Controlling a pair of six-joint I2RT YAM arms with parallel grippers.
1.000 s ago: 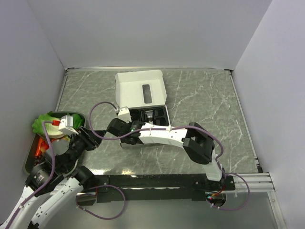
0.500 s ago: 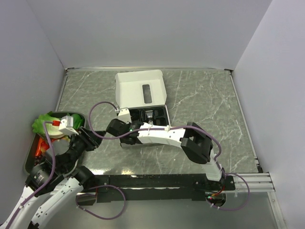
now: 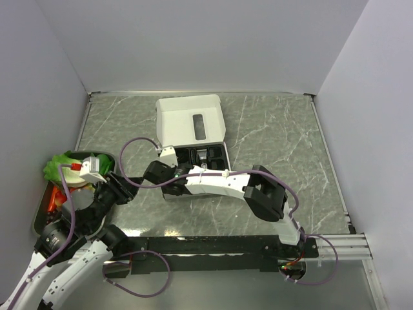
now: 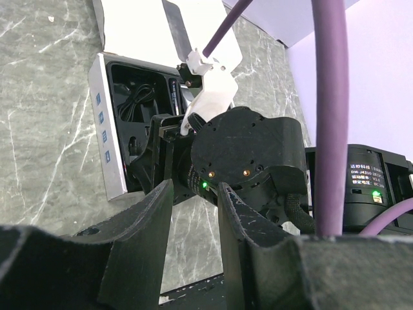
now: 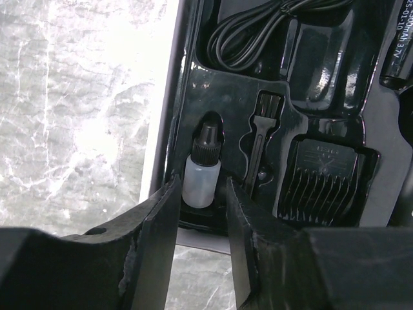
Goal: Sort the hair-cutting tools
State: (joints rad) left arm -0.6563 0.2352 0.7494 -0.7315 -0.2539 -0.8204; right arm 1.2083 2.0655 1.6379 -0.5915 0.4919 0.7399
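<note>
The white box lies open, its lid folded back, and the black insert holds the tools. The right wrist view shows a coiled black cord, a black comb attachment, a small black brush and a small white bottle with a black cap. A dark body with printed text is cut off at the right edge. My right gripper is open at the insert's near-left corner, with the bottle just beyond its tips. My left gripper is open and empty, left of the box.
A dark tray with green and orange items sits at the left edge beside my left arm. The right arm's wrist fills the middle of the left wrist view. Walls close in the table on three sides.
My right arm has stayed over the box's near-left corner. The left arm has not moved.
</note>
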